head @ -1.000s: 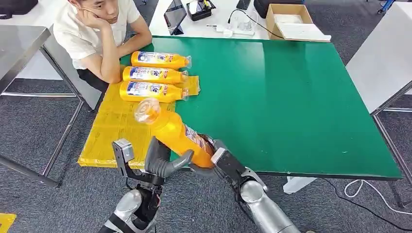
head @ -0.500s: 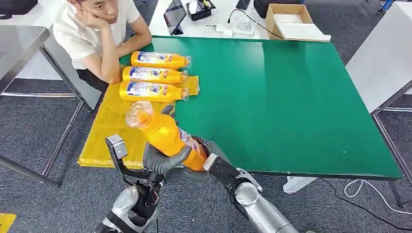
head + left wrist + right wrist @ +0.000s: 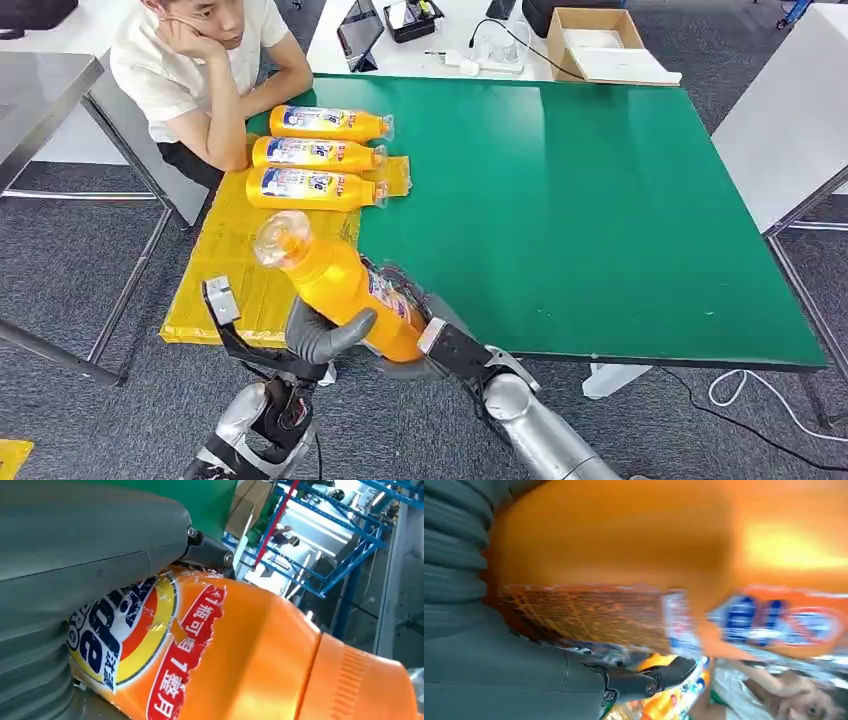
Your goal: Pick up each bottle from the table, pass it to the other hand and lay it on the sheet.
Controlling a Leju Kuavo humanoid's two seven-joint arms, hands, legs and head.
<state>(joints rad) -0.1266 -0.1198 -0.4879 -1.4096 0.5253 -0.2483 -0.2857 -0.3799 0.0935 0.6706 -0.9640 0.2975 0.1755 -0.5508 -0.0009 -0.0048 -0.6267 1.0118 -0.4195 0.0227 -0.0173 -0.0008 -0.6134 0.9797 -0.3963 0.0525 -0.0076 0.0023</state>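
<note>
An orange bottle [image 3: 340, 285] with a clear cap hangs tilted over the table's near edge, beside the yellow sheet [image 3: 225, 270]. My left hand [image 3: 325, 338] grips its middle, thumb wrapped across the front. My right hand [image 3: 440, 345] holds its base from the other side. In the left wrist view the bottle [image 3: 250, 650] lies against my left hand [image 3: 75, 570]. In the right wrist view the bottle [image 3: 649, 535] presses into my right hand [image 3: 499, 670]. Three more orange bottles [image 3: 315, 154] lie side by side on the sheet's far end.
The green table [image 3: 600, 200] stretches to the right of the sheet. A person [image 3: 190, 70] sits at the far left corner, leaning an elbow by the sheet. A cardboard box [image 3: 595, 45] and small devices stand on the white table behind.
The bottle and both hands have shifted left, toward the sheet. My left hand, which was just reaching the bottle, has wrapped its thumb around it.
</note>
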